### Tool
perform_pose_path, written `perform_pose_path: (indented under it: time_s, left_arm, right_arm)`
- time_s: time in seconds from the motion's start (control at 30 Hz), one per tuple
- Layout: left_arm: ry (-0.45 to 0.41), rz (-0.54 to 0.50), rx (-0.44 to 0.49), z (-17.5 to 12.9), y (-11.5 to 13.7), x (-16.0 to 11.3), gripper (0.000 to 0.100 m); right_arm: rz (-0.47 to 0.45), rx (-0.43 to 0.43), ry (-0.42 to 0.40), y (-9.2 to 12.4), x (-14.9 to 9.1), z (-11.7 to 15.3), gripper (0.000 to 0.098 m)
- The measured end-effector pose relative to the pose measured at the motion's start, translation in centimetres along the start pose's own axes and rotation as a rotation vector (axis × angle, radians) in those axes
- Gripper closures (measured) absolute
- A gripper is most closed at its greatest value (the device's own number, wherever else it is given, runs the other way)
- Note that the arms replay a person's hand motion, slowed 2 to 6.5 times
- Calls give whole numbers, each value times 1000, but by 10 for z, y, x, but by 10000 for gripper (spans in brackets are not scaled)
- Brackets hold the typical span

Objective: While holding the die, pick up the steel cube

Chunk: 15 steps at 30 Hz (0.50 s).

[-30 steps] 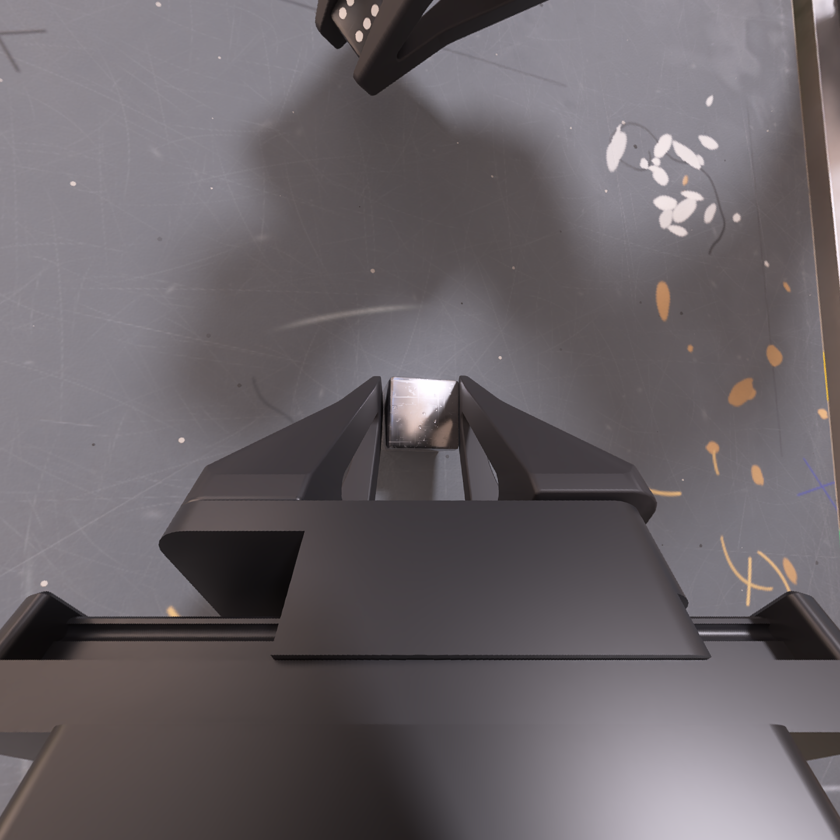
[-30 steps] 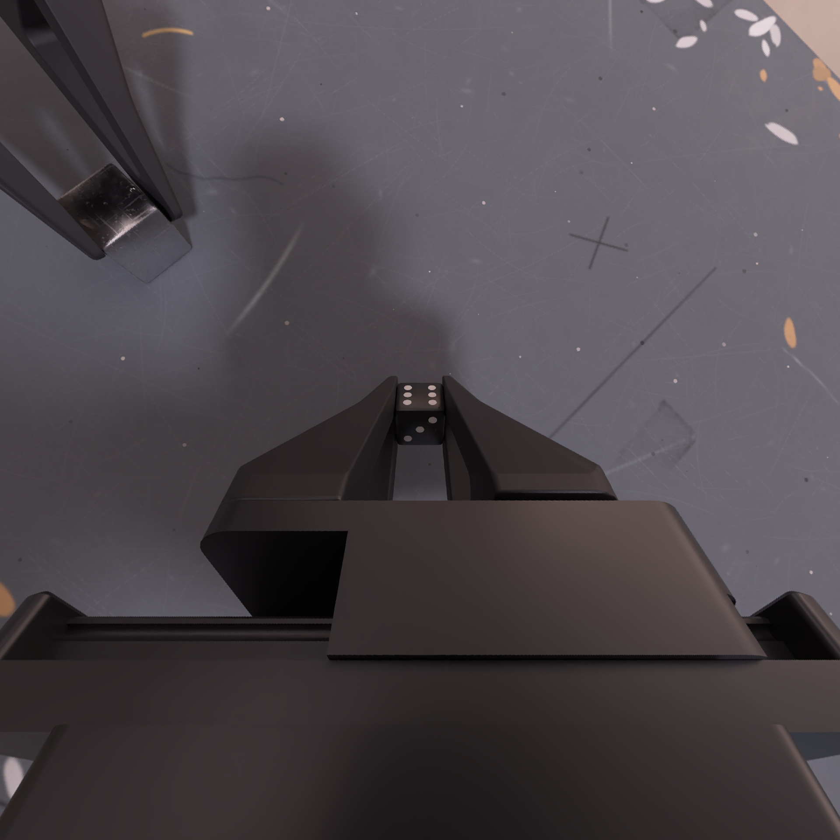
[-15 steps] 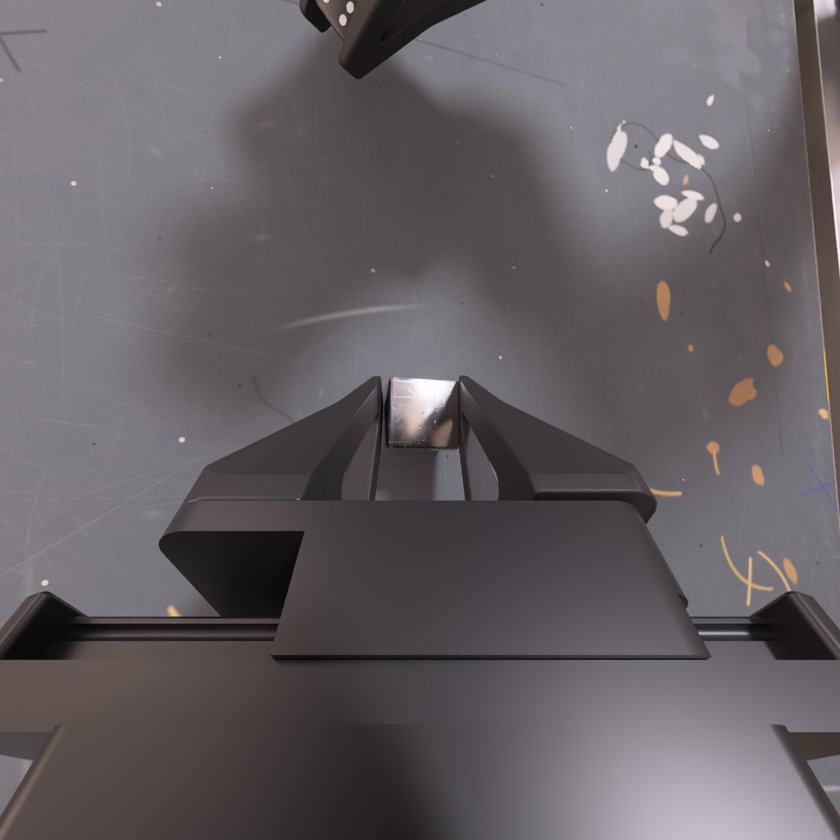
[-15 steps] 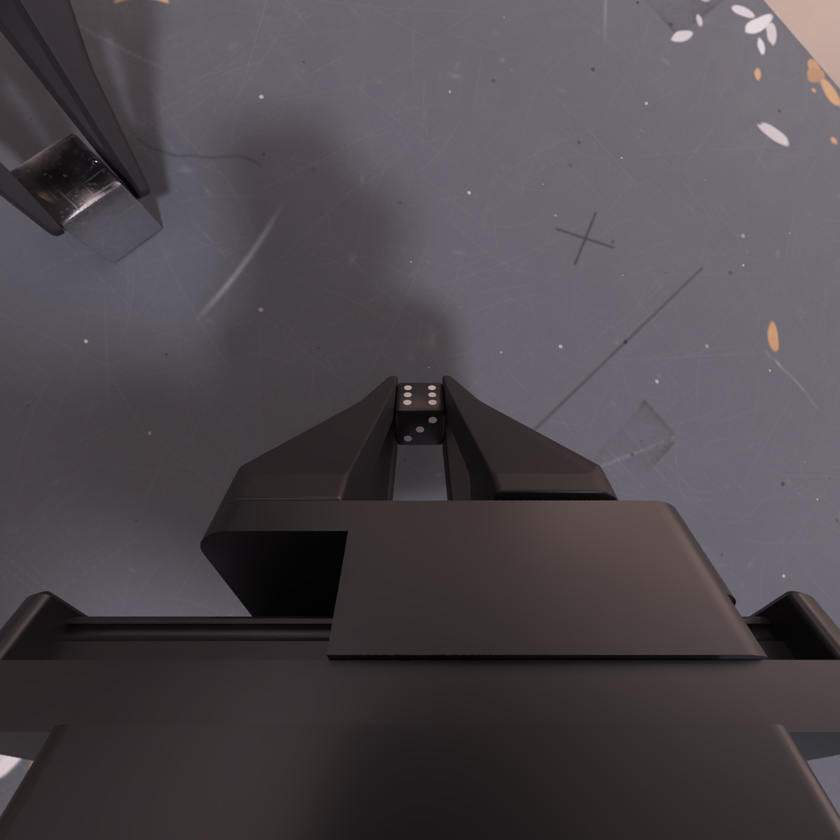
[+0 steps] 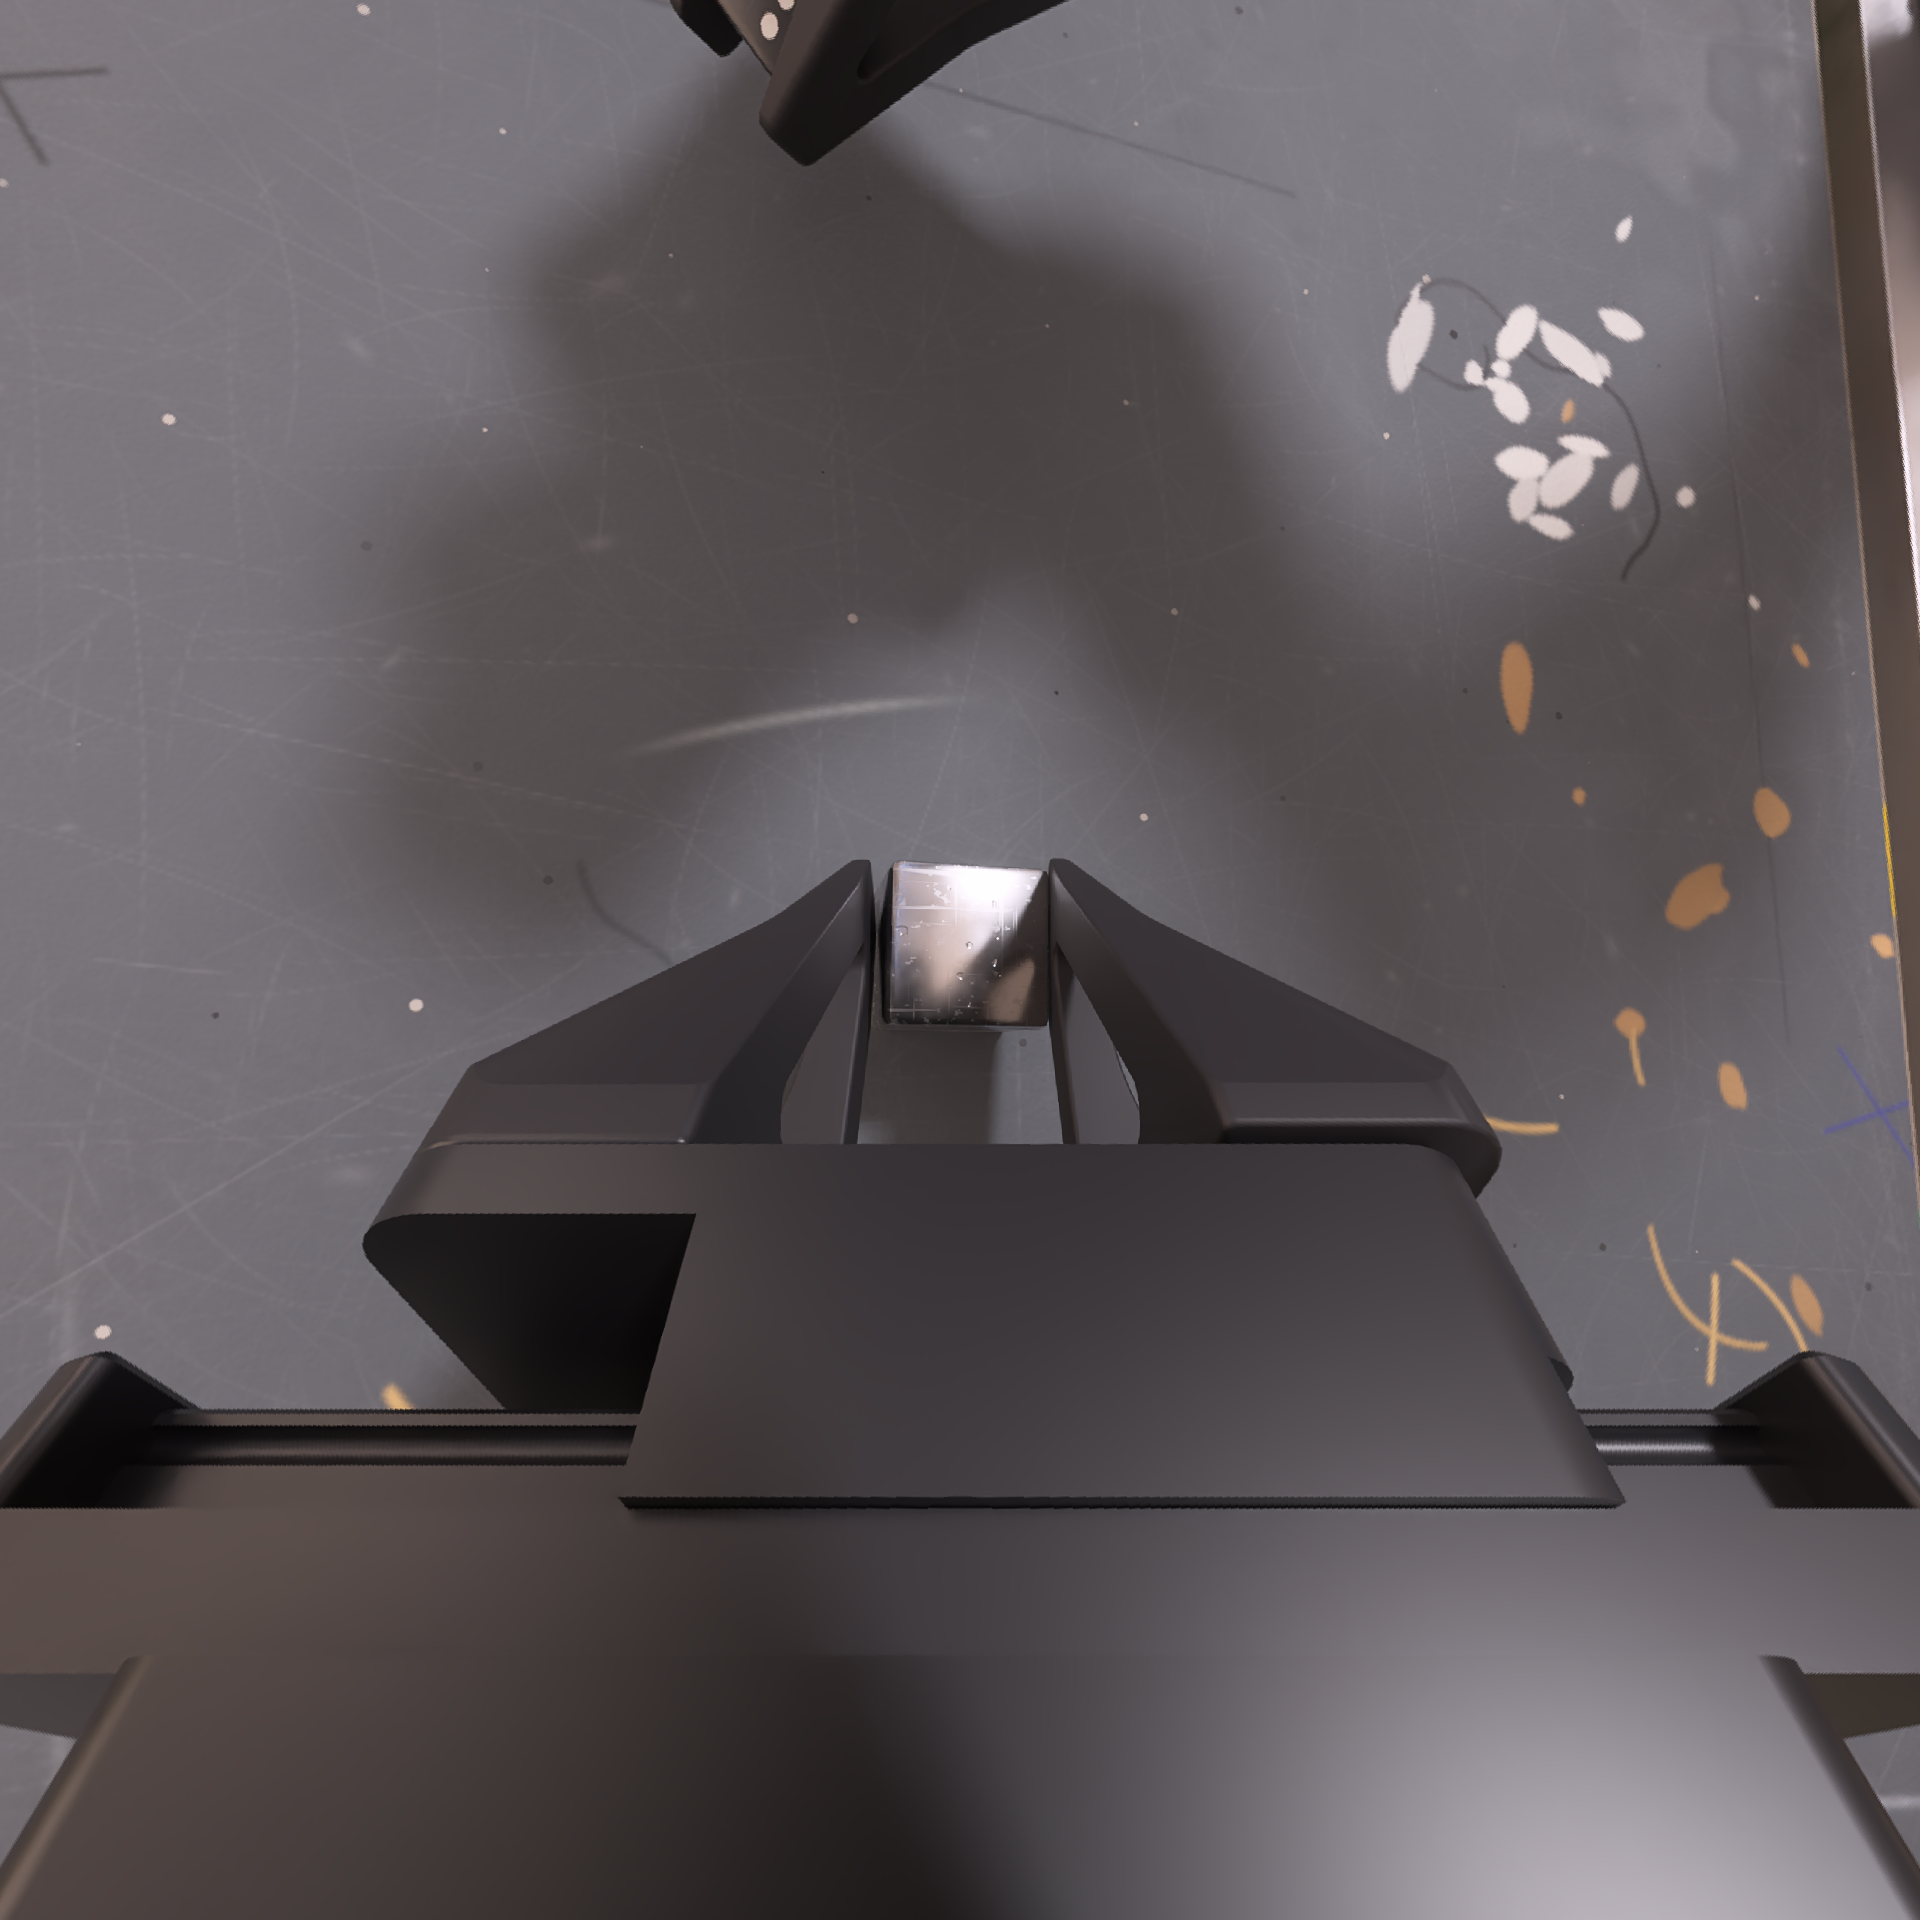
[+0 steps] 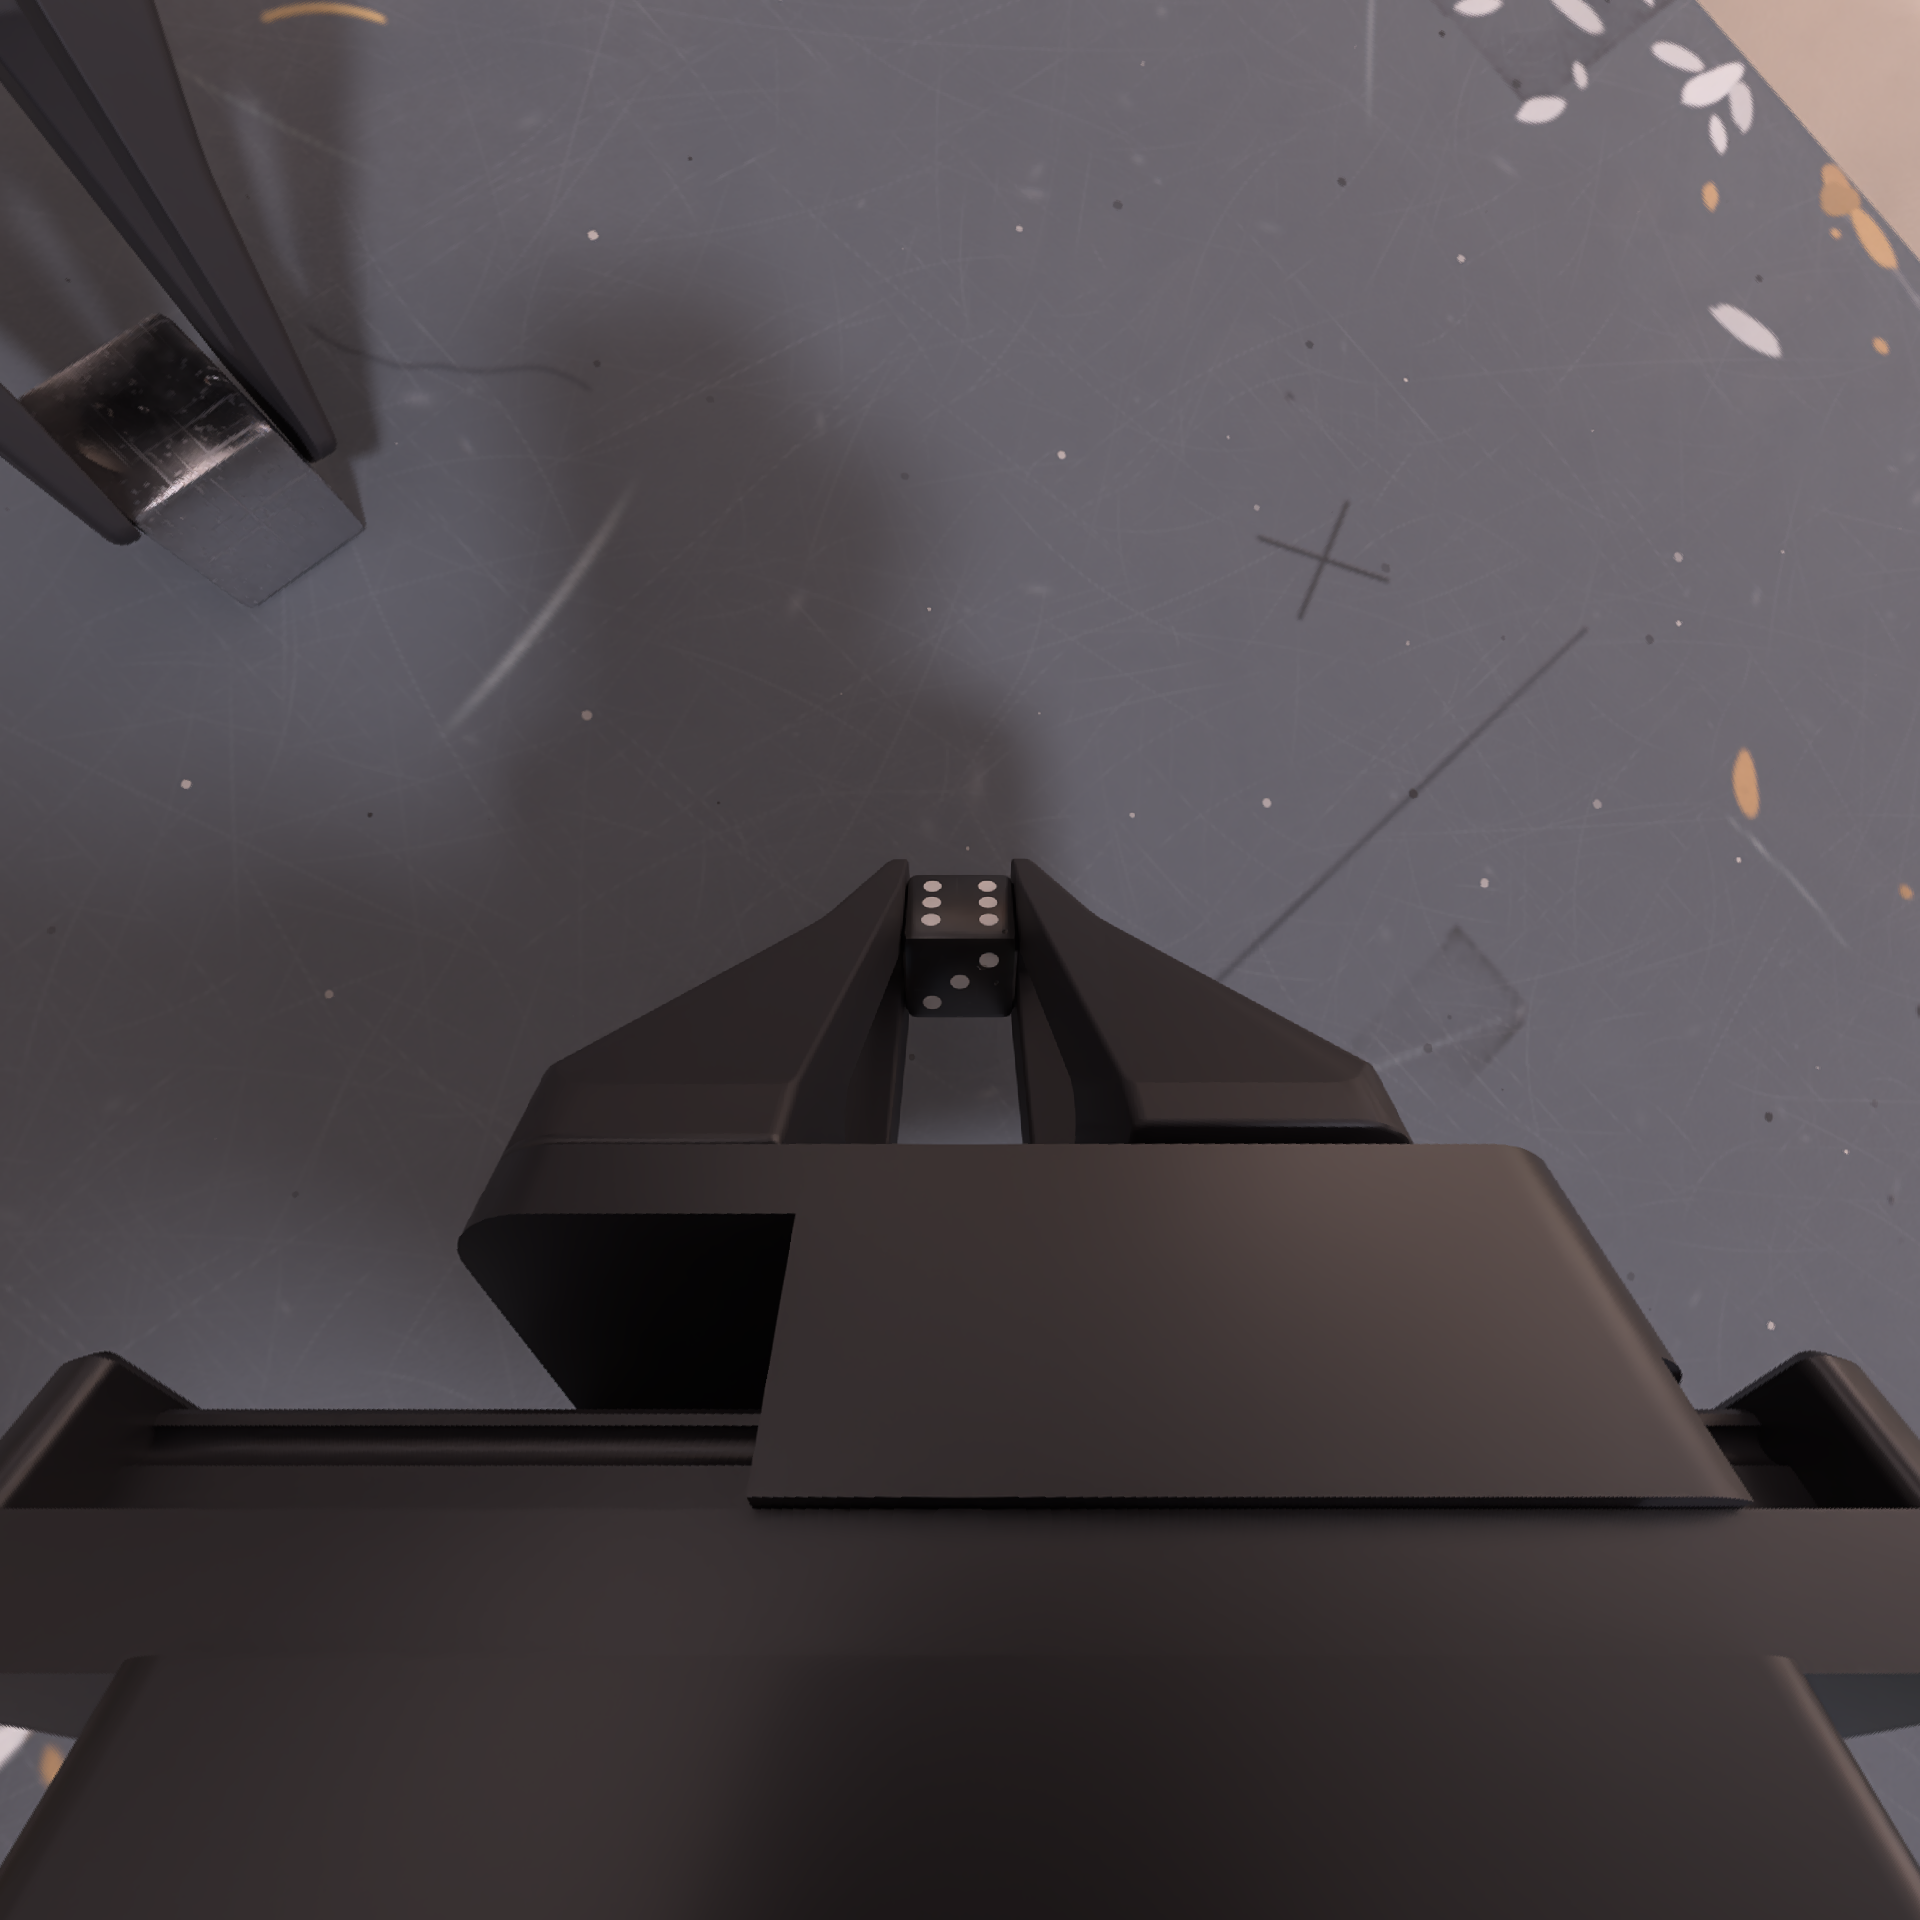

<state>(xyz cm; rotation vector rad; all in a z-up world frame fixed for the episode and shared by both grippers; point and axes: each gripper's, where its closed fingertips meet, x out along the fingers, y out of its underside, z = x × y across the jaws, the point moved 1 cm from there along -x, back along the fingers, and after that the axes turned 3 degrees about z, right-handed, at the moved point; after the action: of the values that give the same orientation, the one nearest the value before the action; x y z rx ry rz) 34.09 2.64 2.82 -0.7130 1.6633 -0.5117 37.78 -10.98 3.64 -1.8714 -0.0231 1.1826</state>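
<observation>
Left arm holds still: steel cube (image 5: 964, 943) clamped in left gripper (image 5: 962, 940) has risen off desk (image 5: 312, 623), right gripper (image 6: 958, 940) still pinching die (image 6: 958, 943); task looks nearly done.

We see a dark grey tabletop (image 5: 312, 520), scuffed all over with fine pale scratches and dotted with tiny white specks. A cluster of white paint flecks (image 5: 1538, 416) sits toward its right side, with a thin dark squiggle curling around them. Nearer than that cluster, along the same side, we find orange splotches (image 5: 1694, 894) and some curved orange strokes (image 5: 1714, 1320). A metal rail (image 5: 1870, 520) borders the tabletop just right of the white flecks. A pale streak (image 5: 800, 717) lies well left of them. In the right wrist view we also notice a thin dark cross mark (image 6: 1322, 561), a long straight line (image 6: 1403, 800) nearer than it, and a beige strip (image 6: 1849, 94) beyond the tabletop's corner.
</observation>
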Motion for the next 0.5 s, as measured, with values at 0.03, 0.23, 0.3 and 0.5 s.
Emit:
perform_pose_path:
  time_s: [0.03,0.23,0.3,0.5]
  left_arm:
    - [0,0,0,0,0,0,724]
    - [0,0,0,0,0,0,724]
    - [0,0,0,0,0,0,724]
    - [0,0,0,0,0,0,724]
  right_arm:
    - [-1,0,0,0,0,0,819]
    - [-4,0,2,1,0,0,819]
    - [-4,0,2,1,0,0,819]
    - [-2,0,5,2,0,0,819]
